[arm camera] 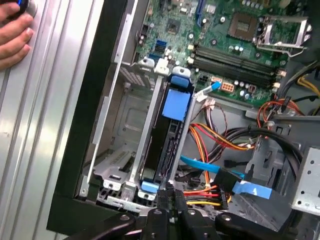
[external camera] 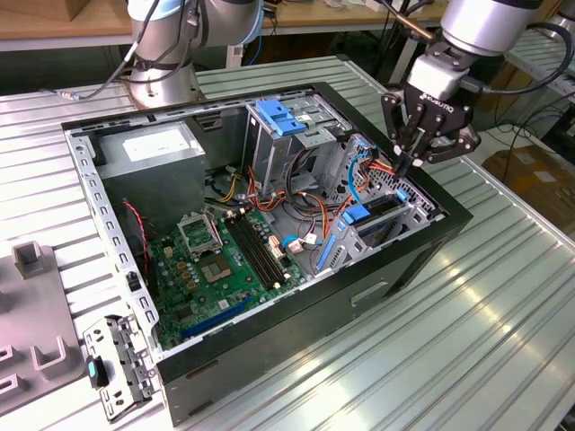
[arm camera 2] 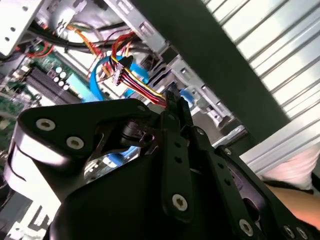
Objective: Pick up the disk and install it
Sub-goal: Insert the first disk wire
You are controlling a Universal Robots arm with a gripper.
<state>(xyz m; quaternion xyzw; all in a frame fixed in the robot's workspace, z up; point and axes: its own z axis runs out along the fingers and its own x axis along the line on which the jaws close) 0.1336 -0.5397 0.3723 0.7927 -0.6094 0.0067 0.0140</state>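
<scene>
The disk stands on edge inside the drive bay at the case's front corner, between two metal rails. Its dark edge and blue plastic rail tab show in the first wrist view; in the exterior view the disk sits low in the cage at the exterior view's right. My gripper hangs just above the disk's far end with its fingers closed on a bundle of power wires. In the second wrist view the fingertips hold the bundle of red, yellow and black power wires.
The open computer case lies on a ribbed metal table. It holds a green motherboard, a grey power-supply box and a tall cage with a blue latch. Blue cables run near the bay. A hand rests beside the case.
</scene>
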